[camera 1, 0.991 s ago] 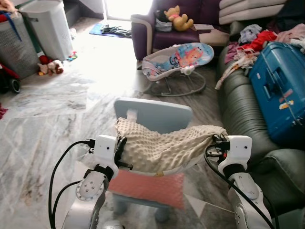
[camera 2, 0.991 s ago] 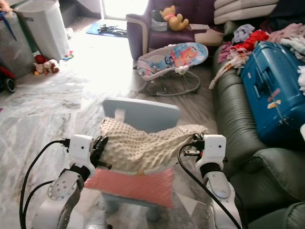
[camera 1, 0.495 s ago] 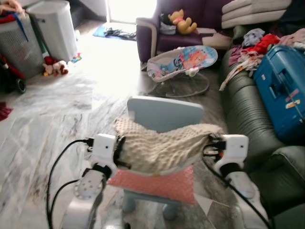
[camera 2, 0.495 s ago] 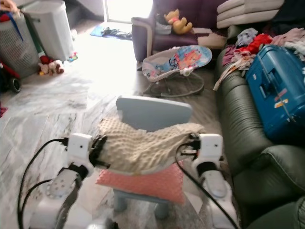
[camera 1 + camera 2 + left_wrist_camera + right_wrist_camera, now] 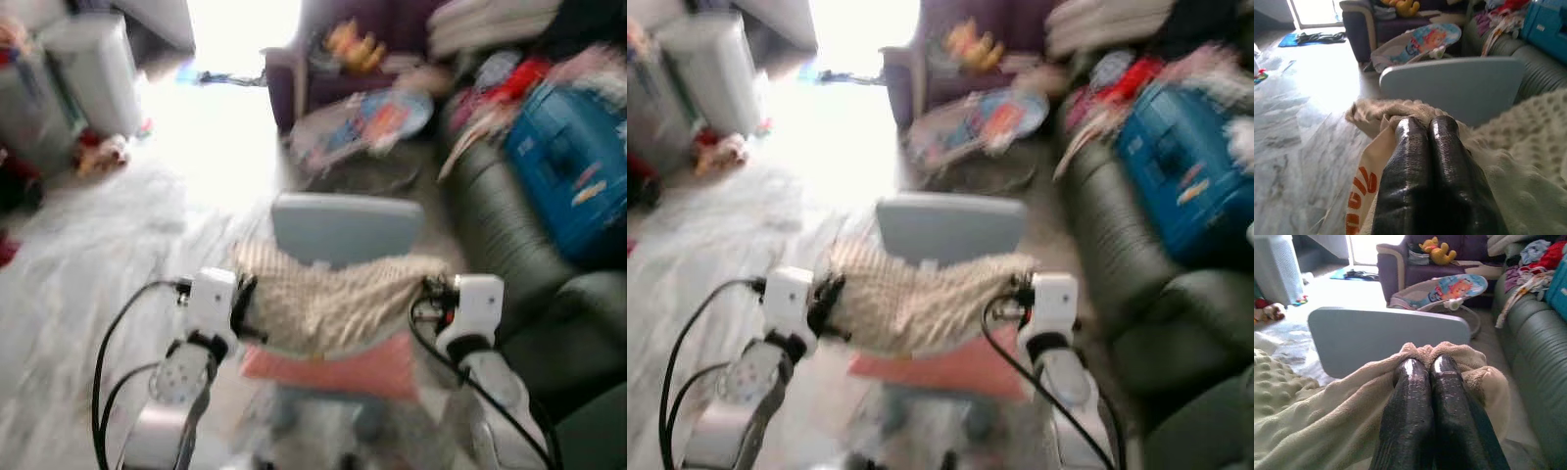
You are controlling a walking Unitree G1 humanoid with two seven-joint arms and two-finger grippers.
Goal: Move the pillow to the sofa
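The pillow (image 5: 333, 299) is cream with a bumpy, dotted cover and hangs stretched between my two grippers, sagging in the middle. My left gripper (image 5: 1427, 125) is shut on its left corner, fingers pressed together in the fabric. My right gripper (image 5: 1430, 364) is shut on its right corner in the same way. The pillow hangs just in front of the light blue back of a small chair (image 5: 343, 227), above a pink cushion (image 5: 328, 370) on the chair's seat. The dark green sofa (image 5: 509, 225) runs along my right side. The eye views are blurred.
A blue suitcase (image 5: 563, 166) and piled clothes lie on the sofa. A baby bouncer (image 5: 362, 117) stands on the floor beyond the chair, before a purple armchair (image 5: 1400, 264) with a yellow toy. Laundry baskets (image 5: 93, 73) stand at the far left. Marble floor lies open to the left.
The whole picture has shifted and blurred, so the camera is moving. Both grippers keep their hold on the pillow, still over the chair and pink cushion.
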